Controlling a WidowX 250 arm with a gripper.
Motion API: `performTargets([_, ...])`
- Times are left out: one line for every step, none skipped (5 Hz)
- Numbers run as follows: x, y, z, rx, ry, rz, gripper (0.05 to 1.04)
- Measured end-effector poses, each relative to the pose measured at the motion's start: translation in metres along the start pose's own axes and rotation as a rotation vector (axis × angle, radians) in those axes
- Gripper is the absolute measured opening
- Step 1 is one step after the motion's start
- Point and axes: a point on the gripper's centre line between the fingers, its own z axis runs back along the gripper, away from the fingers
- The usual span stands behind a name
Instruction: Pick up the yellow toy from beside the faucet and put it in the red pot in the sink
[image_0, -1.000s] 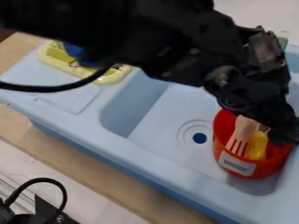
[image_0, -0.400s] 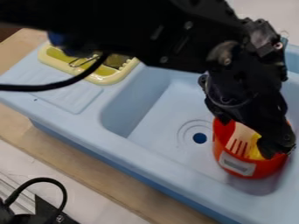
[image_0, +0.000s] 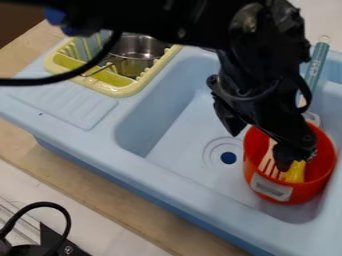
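1. The orange bowl (image_0: 287, 194) stands upright in the basin of the blue sink (image_0: 177, 167), beside the dark drain (image_0: 228, 158).
2. A pale fork (image_0: 268, 164) and a yellow utensil (image_0: 295, 173) lie inside the bowl. A teal-handled utensil (image_0: 316, 64) shows past the bowl's far side; whether it rests in the bowl cannot be told.
3. The black gripper (image_0: 259, 152) hangs over the bowl, its fingers spread apart with no object seen clasped. One finger is over the bowl's inside, close to the yellow utensil; contact cannot be told.
4. Judged from this, what is done is the placing of the gripper at the bowl; a grip and a lift are both undone, so the handling looks early.
5. Well apart from the bowl, across the sink, the yellow rack (image_0: 125, 91) holds a metal pot (image_0: 137, 50).
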Motion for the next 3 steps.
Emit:
performTargets([-0.005, 0.011, 0.006, 0.040, 0.027, 0.007, 0.997])
performTargets([-0.014, 0.033, 0.012, 0.068, 0.054, 0.080, 0.997])
performTargets([-0.023, 0.049, 0.013, 0.081, 0.086, 0.122, 0.997])
